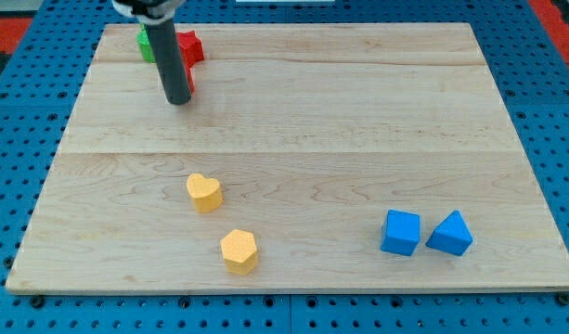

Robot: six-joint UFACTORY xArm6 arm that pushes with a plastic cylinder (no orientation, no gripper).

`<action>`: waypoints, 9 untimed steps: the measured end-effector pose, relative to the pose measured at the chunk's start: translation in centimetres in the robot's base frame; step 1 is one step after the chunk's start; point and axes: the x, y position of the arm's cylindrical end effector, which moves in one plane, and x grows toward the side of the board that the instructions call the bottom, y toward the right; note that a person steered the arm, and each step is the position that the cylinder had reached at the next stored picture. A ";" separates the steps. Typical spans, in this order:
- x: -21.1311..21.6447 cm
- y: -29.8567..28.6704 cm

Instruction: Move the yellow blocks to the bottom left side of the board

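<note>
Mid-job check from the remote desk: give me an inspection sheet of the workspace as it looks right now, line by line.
Surface: pale wooden board, flat, lying on a blue perforated base.
Job's things: yellow heart block and yellow hexagon block, both left of centre in the view's lower half, apart from each other, not yet in the bottom left corner.
Clutter: blue cube and blue triangular block side by side at the view's lower right; red block and green block at the view's top left, partly hidden by the rod.
Grippers: none fitted; my tip rests near the red block, well above both yellow blocks.
Cables: nothing seen.
Surroundings: red strips at the view's top corners.
</note>
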 end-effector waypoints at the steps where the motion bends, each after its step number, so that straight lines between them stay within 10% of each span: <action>1: -2.6 0.5; 4: 10.3 10.0; 7: 22.6 -3.5; 9: 18.4 -0.9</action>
